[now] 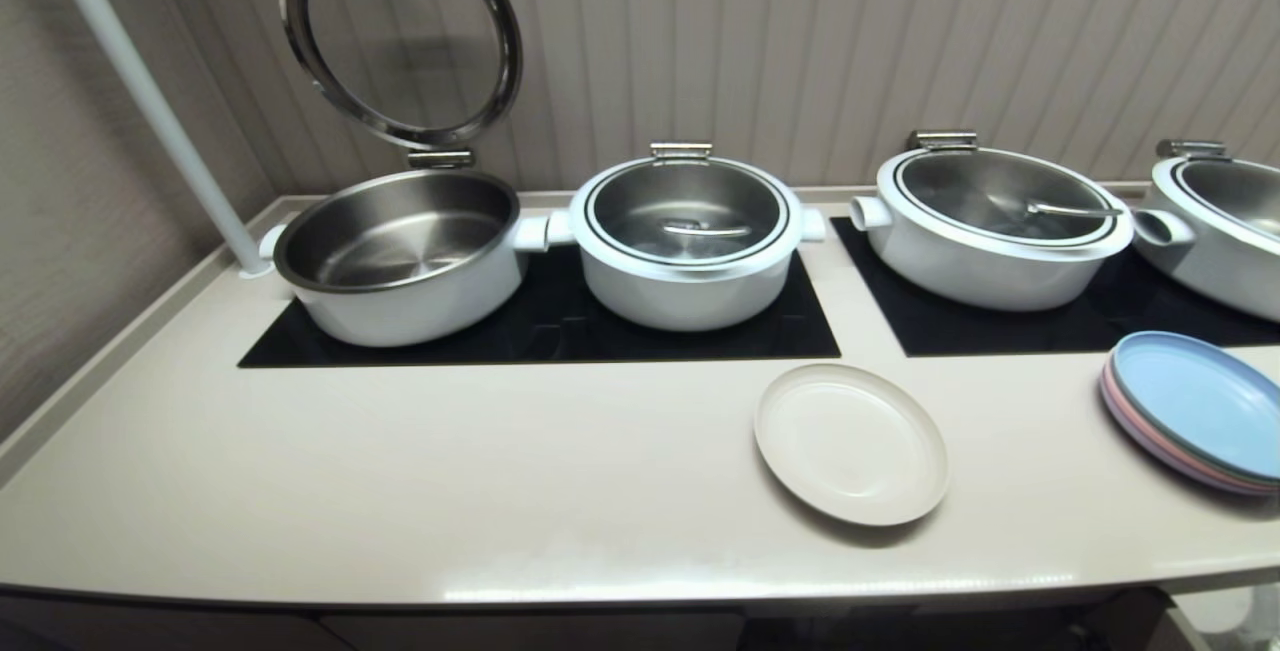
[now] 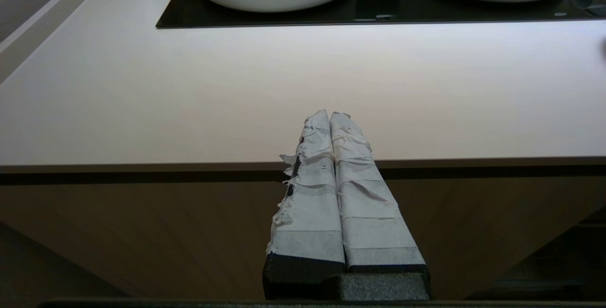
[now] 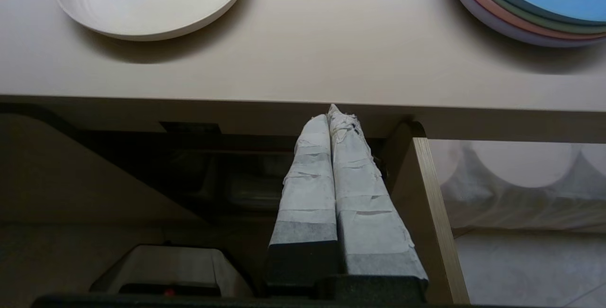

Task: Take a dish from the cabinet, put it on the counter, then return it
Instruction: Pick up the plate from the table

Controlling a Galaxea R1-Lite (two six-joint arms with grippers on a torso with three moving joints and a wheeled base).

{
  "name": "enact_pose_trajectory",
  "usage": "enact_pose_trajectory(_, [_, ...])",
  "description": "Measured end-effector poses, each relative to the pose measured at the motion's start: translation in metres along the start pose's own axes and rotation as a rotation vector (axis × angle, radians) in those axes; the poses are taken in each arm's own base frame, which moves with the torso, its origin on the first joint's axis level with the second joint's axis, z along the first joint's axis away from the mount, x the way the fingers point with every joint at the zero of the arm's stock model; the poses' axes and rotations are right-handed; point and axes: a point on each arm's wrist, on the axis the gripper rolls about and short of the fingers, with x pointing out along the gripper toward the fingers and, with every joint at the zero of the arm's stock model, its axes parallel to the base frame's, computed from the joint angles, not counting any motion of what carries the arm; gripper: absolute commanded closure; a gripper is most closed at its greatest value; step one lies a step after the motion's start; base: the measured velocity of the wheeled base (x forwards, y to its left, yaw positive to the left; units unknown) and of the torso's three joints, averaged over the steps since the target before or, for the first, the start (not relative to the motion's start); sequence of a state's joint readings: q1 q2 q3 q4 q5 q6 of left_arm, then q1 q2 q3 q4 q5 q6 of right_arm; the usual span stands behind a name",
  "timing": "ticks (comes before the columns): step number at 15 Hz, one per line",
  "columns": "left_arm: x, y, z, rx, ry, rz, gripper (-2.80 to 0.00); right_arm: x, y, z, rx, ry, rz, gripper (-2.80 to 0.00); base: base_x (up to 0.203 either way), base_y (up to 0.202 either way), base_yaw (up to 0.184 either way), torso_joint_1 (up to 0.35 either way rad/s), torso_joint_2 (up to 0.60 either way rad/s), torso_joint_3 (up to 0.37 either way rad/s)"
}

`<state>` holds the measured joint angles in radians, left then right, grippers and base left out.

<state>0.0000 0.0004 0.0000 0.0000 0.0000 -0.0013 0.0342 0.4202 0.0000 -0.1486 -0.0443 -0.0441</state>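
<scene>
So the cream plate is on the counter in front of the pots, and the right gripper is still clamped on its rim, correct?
Not quite. The cream plate does sit on the counter in front of the pots, but the right gripper is shut on nothing, below the counter's front edge and clear of the plate, as the right wrist view shows.

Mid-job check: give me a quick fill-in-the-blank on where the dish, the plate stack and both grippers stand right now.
1. The cream dish lies on the ____, in front of the black glass panels.
2. The top plate of the pastel stack is ____ in colour.
3. The right gripper holds ____, fingers together below the counter edge.
4. The leftmost pot has its lid ____.

Missing words: counter; blue; nothing; open
</scene>
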Motion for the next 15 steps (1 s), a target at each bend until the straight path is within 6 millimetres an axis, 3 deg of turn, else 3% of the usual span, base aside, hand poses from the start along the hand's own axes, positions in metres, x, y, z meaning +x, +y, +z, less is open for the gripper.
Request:
enact_pose_trajectory(4, [0.000, 0.000, 0.000, 0.000, 0.000, 0.000, 0.00, -0.014, 0.000, -0.015, -0.029, -0.046, -0.015, 0.00, 0.000, 0.000, 0.000, 0.000, 0.00, 0.000])
enact_pose_trajectory(15, [0.000, 0.000, 0.000, 0.000, 0.000, 0.000, 0.00, -0.030, 0.001, -0.026, -0.016, -0.243, -0.041, 0.00, 0.000, 0.000, 0.000, 0.000, 0.00, 0.000])
